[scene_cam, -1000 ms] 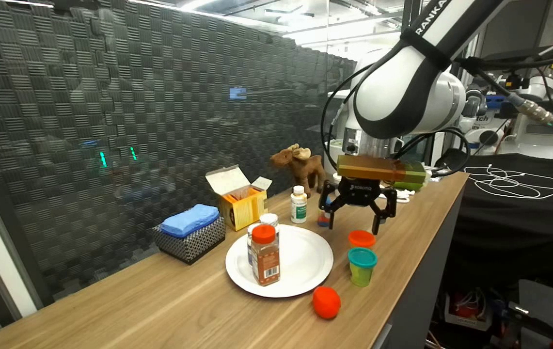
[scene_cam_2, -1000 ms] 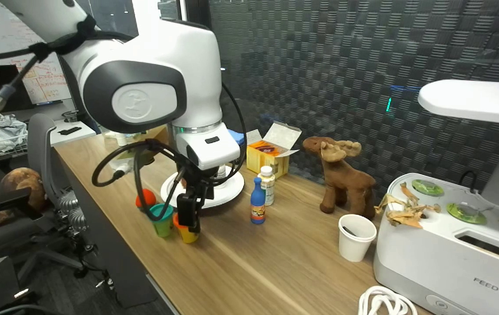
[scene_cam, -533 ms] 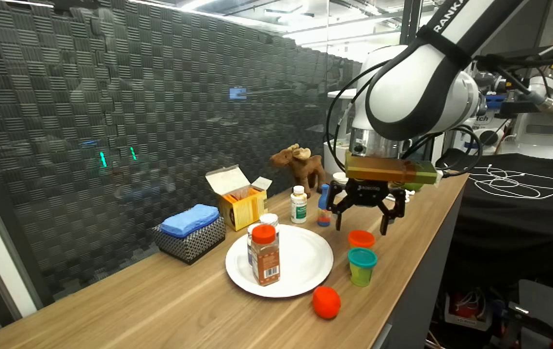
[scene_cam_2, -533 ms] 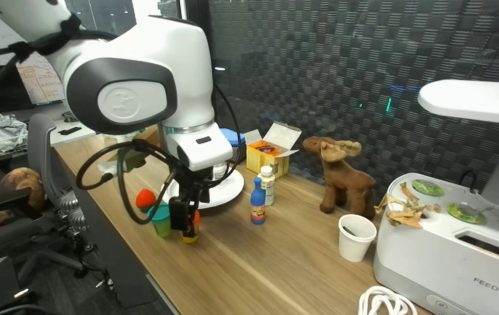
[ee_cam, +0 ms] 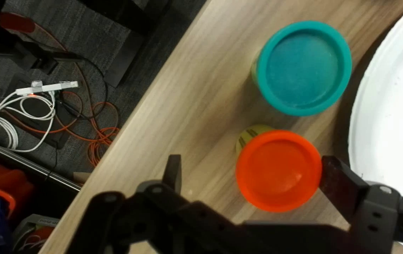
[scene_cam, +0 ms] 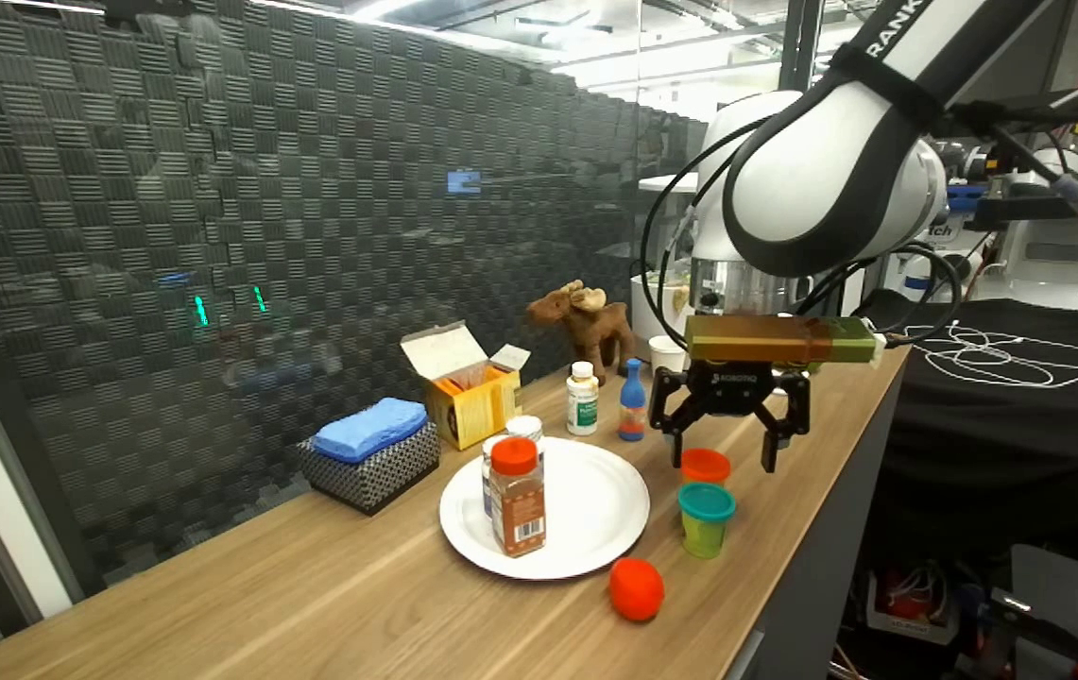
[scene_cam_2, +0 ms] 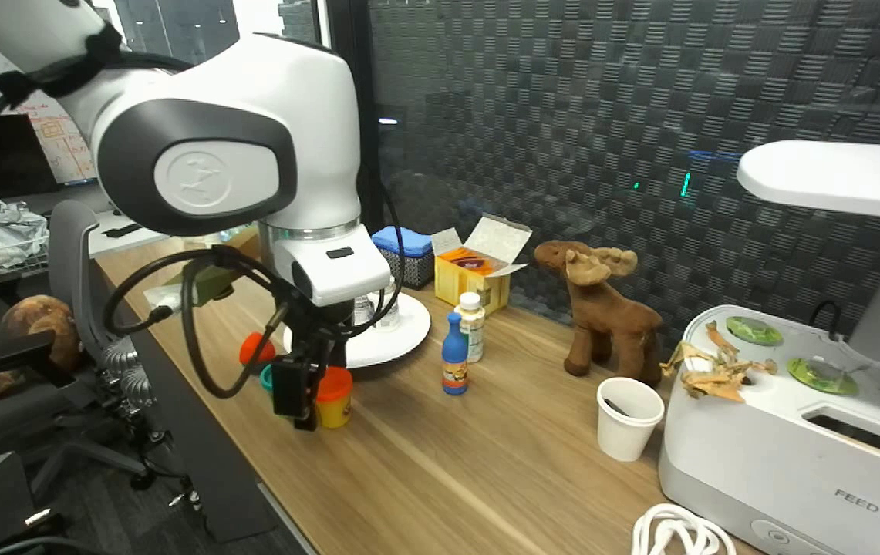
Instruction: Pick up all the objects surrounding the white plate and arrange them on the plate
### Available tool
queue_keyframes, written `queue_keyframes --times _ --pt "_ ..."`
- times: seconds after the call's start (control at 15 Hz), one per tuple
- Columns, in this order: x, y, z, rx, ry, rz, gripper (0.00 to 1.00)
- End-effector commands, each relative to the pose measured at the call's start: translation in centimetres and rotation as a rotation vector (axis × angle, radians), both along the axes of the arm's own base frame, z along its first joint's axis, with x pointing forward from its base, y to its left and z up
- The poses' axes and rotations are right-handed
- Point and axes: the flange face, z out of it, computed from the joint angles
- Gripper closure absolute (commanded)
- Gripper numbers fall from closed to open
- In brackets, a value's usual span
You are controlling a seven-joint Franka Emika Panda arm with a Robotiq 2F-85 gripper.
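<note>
My gripper (ee_cam: 252, 167) stands open above the orange-lidded cup (ee_cam: 279, 171), nothing gripped. In the wrist view one finger appears right beside the lid on the plate side; whether it touches I cannot tell. The teal-lidded cup (scene_cam: 706, 519) stands close by, and an orange ball (scene_cam: 636, 590) lies near the white plate (scene_cam: 595, 515). On that plate are a red-capped spice jar (scene_cam: 517, 505) and two white bottles, one (scene_cam: 526, 428) mostly hidden behind it. Off the plate, a white bottle with a green label (scene_cam: 582, 401) and a blue bottle (scene_cam_2: 454, 358) stand upright.
An open yellow box (scene_cam: 474, 406) and a patterned box with a blue cloth (scene_cam: 370, 430) line the wall. Farther along are a brown moose figure (scene_cam_2: 609, 316), a white paper cup (scene_cam_2: 626, 424) and a white appliance (scene_cam_2: 779, 455). The table's edge runs near the lidded cups.
The open gripper has shifted away from the blue bottle and slightly down, towards the table's edge, coming over the orange-lidded cup. The objects have not moved.
</note>
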Motion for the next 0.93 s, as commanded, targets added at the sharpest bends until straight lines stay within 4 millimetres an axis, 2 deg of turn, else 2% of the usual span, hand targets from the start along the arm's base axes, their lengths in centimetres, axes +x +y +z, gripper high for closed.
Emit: queue_keyframes --times 0.0,0.13,0.2,0.33,0.53,0.87 --pt "-1.0 1.4 1.1 0.013 0.017 0.010 0.00" --pt "-1.0 1.9 0.9 0.017 0.024 0.012 0.00" --pt "-0.9 2.1 0.9 0.017 0.023 0.013 0.22" --pt "-0.8 2.6 0.8 0.018 0.017 0.014 0.32" --pt "-0.6 2.9 0.8 0.014 -0.013 0.004 0.58" --pt "-0.1 2.9 0.9 0.003 -0.062 -0.017 0.94"
